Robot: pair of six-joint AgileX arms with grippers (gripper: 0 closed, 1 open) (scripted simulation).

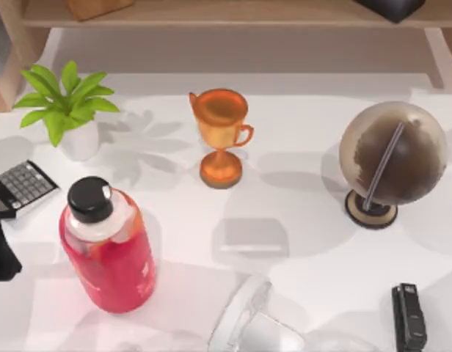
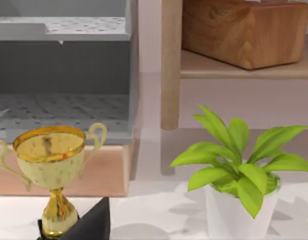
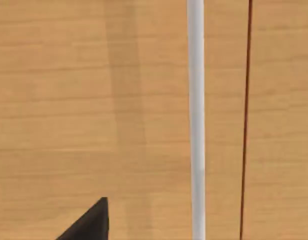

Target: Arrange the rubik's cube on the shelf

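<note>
Red bottle [image 1: 108,249] stands near, shelf [image 1: 233,15] far beyond the trophy [image 1: 221,136]; no cube located, finger state on both arms undeterminable.

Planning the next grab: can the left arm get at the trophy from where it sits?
Probably yes. The left hand is at the left edge of the table; the trophy stands open mid-table, though the red bottle and plant narrow the path.
</note>
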